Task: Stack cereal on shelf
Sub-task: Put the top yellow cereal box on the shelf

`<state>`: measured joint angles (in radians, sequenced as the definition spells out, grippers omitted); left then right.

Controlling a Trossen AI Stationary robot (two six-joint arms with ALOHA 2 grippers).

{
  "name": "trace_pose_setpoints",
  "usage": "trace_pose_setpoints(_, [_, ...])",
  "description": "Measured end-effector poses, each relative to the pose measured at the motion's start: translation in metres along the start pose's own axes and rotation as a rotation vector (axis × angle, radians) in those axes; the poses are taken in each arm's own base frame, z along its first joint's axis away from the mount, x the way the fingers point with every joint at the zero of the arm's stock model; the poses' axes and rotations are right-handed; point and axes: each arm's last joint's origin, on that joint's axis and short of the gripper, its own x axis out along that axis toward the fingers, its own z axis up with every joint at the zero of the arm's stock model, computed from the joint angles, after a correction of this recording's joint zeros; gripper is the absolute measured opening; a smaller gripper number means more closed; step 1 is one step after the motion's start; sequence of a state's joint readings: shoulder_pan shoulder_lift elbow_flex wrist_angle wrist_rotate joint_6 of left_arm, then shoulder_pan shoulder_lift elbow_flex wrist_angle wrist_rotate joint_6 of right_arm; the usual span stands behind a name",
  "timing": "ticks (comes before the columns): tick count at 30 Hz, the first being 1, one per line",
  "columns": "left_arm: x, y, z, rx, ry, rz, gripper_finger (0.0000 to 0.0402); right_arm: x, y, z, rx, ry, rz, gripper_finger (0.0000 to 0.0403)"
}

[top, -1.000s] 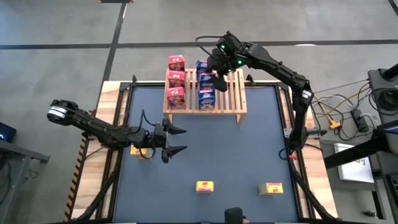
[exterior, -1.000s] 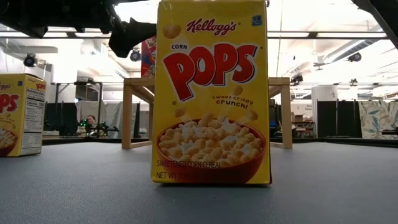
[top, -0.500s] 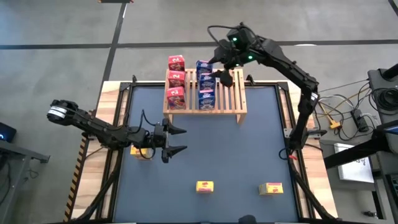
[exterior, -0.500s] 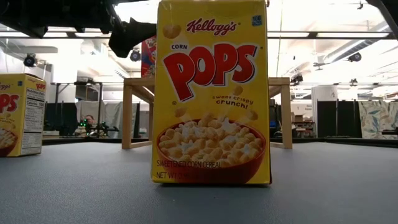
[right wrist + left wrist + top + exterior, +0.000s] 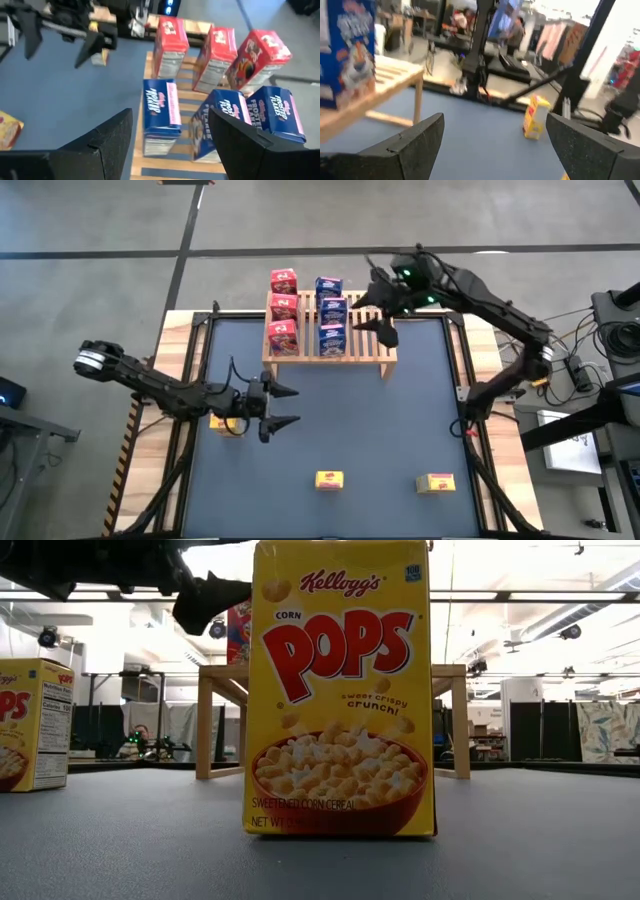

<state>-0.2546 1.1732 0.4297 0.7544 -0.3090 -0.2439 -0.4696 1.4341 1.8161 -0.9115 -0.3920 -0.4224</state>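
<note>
Right gripper (image 5: 382, 318) is hovering over the shelf (image 5: 385, 352), fingers parted, holding nothing. Left gripper (image 5: 281, 406) is waiting agape and empty, hiding a small part of one yellow box (image 5: 221, 422).

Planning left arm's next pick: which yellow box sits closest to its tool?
The yellow box right behind the open left tool, partly under the arm; the other two yellow boxes stand farther along the near edge.

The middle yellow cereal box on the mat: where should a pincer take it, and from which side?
The middle yellow box stands upright and alone on the mat. Probably best to come straight down and grip its two narrow side panels near the top; nothing crowds it, and the printed front is too wide.
</note>
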Motion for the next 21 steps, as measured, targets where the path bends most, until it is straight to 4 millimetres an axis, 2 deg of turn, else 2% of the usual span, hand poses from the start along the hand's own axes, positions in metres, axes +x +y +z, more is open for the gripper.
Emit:
trace_pose_setpoints(5, [-0.009, 0.001, 0.005, -0.029, 0.155, 0.031, 0.0334, -0.010, 0.021, -0.022, 0.035, -0.120, -0.027, 0.0247])
trace_pose_setpoints(13, [-0.019, -0.006, 0.047, 0.006, 0.416, 0.130, 0.0334, -0.009, 0.057, -0.068, 0.028, -0.320, -0.032, 0.0247])
trace_pose_setpoints(21, [-0.024, -0.009, 0.070, 0.002, 0.641, 0.234, 0.0334, -0.006, 0.086, -0.107, 0.004, -0.485, -0.016, 0.0247])
